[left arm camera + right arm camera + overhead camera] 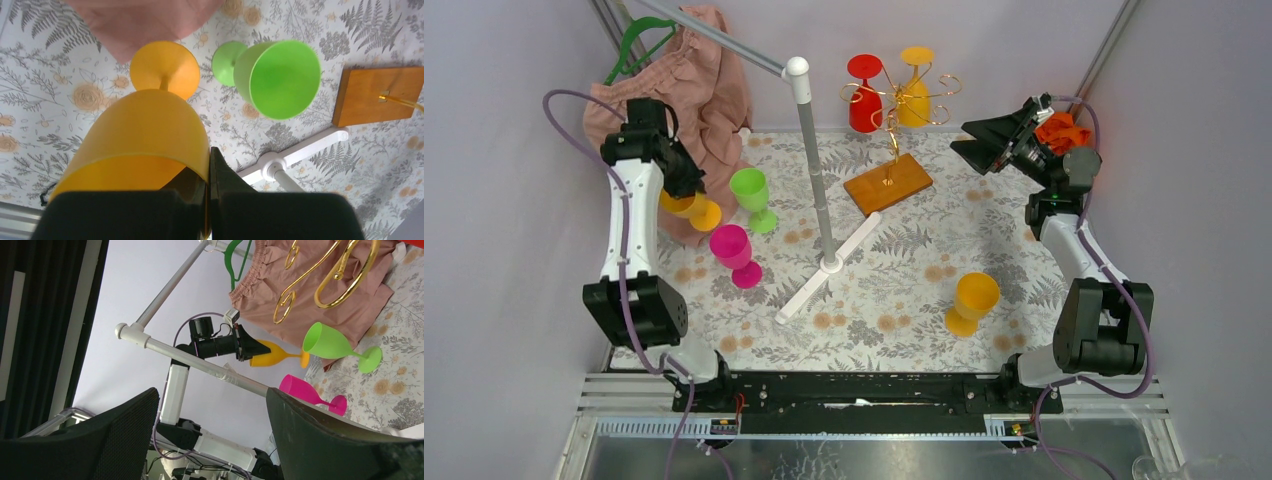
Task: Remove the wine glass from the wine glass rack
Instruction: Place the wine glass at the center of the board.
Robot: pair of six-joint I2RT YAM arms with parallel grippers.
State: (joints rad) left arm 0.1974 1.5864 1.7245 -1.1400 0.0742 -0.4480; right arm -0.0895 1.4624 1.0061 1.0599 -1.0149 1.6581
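Nearest the left wrist lens, the left gripper [206, 180] was clamped on the rim of the orange wine glass [145, 135], one finger inside the bowl and one outside. I judged the rim pinch chosen because the bowl wall is the thinnest edge on offer. The glass lay on its side in the air, foot pointing away, well apart from the wine glass rack [902, 100] and near the green glass [751, 195] and pink glass [734, 250], presumably to stand with them. The right gripper [212, 440] hung wide and empty, aimed toward the rack, where a red glass [865, 95] and a yellow glass [914, 85] hung bowl-down from the scrolls. Surface: a floral cloth [904, 290], a white pole stand [814, 130] mid-table, a pink garment [704, 80] hanging from its rail. I noted plain pale walls [984, 40] around.
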